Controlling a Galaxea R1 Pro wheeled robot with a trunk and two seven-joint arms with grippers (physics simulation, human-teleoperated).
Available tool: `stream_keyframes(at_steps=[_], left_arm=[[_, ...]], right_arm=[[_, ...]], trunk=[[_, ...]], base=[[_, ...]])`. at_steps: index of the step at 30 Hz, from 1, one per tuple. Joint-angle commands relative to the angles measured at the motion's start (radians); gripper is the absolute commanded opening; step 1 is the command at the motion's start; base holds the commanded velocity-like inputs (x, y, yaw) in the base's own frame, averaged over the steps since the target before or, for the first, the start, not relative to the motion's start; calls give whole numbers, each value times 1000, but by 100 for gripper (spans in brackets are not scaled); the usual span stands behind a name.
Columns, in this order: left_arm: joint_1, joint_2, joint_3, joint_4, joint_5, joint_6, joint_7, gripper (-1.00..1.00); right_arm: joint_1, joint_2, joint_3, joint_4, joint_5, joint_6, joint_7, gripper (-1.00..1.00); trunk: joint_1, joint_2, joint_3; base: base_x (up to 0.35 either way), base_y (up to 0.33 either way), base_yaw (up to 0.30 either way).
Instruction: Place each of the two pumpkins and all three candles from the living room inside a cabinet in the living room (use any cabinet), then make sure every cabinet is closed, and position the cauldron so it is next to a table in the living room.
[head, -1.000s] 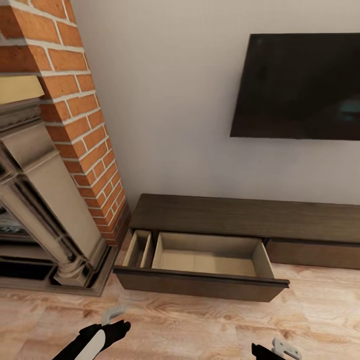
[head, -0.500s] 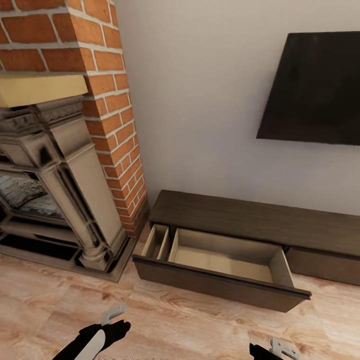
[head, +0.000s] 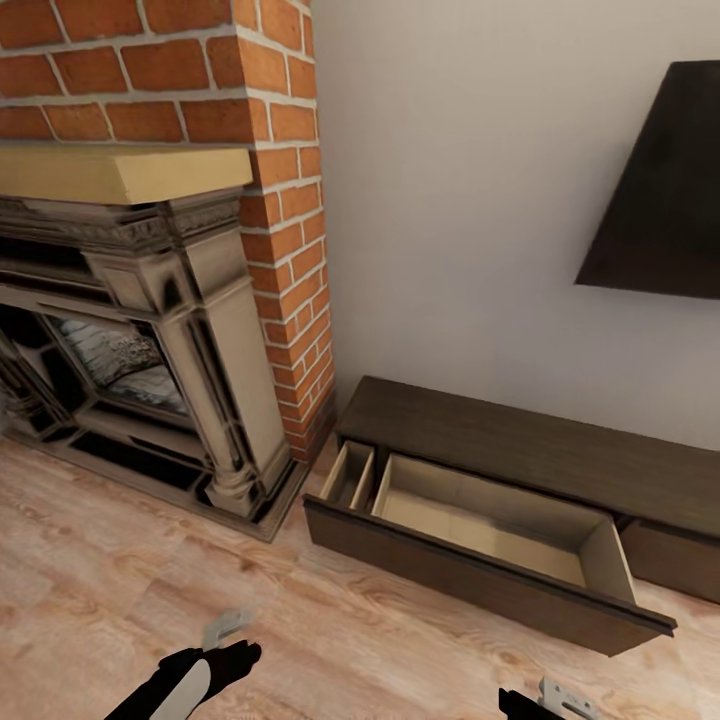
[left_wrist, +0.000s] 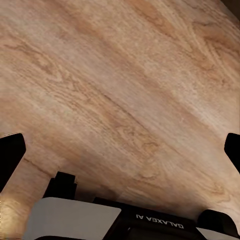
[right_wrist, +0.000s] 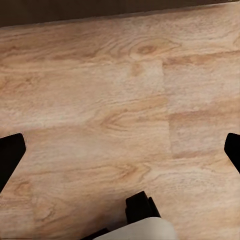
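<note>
We see the cabinet (head: 545, 450), a long, low, dark-brown wood unit, standing on the floor against the pale wall, just beside the brick chimney column (head: 290, 260) of the fireplace (head: 150, 340). Its end nearest the fireplace has a wide drawer (head: 490, 540) pulled out over the wooden floor (head: 120, 590); the drawer's pale interior is split into a narrow compartment next to the fireplace and a broad one farther from it, and both look bare. Farther along the cabinet from the fireplace, another front panel sits flush and closed. Above the cabinet a dark television (head: 665, 190) hangs on the wall.

Our left gripper (left_wrist: 120, 150) hangs over bare floorboards in front of the fireplace, its jaws spread wide, the dark fingertips (left_wrist: 10, 155) at opposite edges of the left wrist view with nothing between them. Our right gripper (right_wrist: 120, 150) hangs over the boards in front of the cabinet, jaws likewise spread wide and holding nothing, with a dark strip of the cabinet's base at the far edge of the right wrist view.
</note>
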Motion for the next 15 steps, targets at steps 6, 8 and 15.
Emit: stream_keyframes(at_steps=[6,8,15], left_arm=[[-1,1,-7,-2,10,0,10,100],[-1,1,-7,-1,10,0,10,100],[-1,1,-6,-1,11,0,10,100]], right_arm=[[0,-1,9,0,-10,-4,-7,100],[0,0,9,-1,-10,-4,-7,100],[0,1,9,0,-10,-4,-7,100]], trunk=[[0,-1,-1],[0,-1,-1],[0,-1,-1]], base=[[-35,4,288],[-5,1,288],[-1,0,288]])
